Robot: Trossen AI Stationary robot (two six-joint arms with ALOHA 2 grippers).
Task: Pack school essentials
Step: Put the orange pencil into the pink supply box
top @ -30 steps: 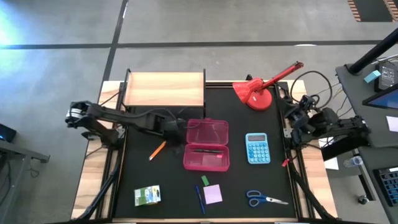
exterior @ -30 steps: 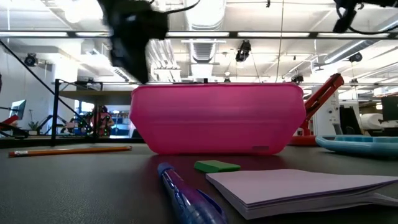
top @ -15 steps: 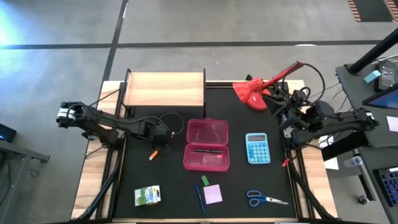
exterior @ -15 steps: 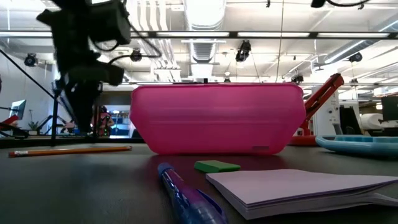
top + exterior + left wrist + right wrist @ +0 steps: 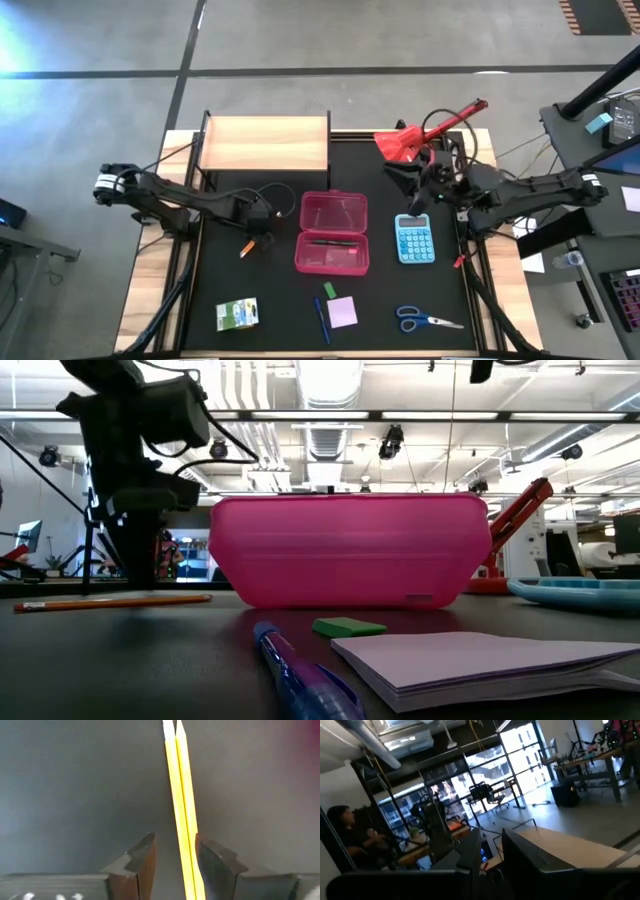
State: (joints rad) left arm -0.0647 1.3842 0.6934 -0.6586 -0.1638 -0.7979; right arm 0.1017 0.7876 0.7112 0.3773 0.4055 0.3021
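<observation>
Two orange pencils, one pink case mid-frame. Left gripper parted, straddling pencils, one finger touching. Right gripper upper right, slightly apart, empty.

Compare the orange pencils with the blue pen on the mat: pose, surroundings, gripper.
The orange pencils lie slanted, left of the pink case; the blue pen lies nearly straight, near the front edge. The left gripper, open, straddles the pencils; no gripper is near the pen. The pencils lie side by side; the pen lies beside the lilac pad. All rest flat, unpacked.
</observation>
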